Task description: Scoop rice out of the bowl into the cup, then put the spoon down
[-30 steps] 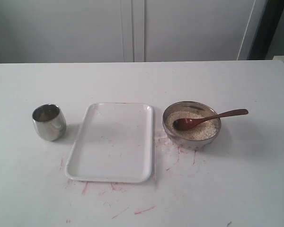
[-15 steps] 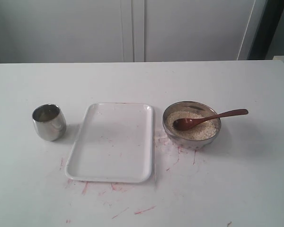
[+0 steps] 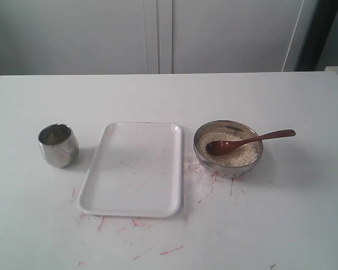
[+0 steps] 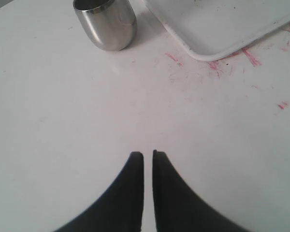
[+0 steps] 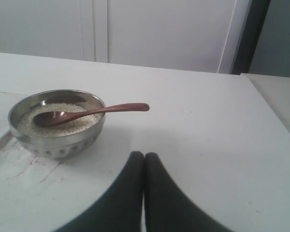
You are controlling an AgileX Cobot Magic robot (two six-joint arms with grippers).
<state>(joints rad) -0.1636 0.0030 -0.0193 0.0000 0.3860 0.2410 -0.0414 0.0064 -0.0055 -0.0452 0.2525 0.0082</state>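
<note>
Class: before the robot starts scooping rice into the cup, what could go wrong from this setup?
1. The spoon has a slim handle that overhangs the rim of the bowl. A clumsy pinch might lever it and flick rice out.
2. The cup stands beyond the tray and is narrow-mouthed, so grains may spill on the way or while pouring.

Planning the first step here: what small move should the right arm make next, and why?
Probably open the right end effector and move toward the spoon handle: the jaws are shut and empty, and the handle overhangs the bowl rim on that side, spoon head lying in the rice.
</note>
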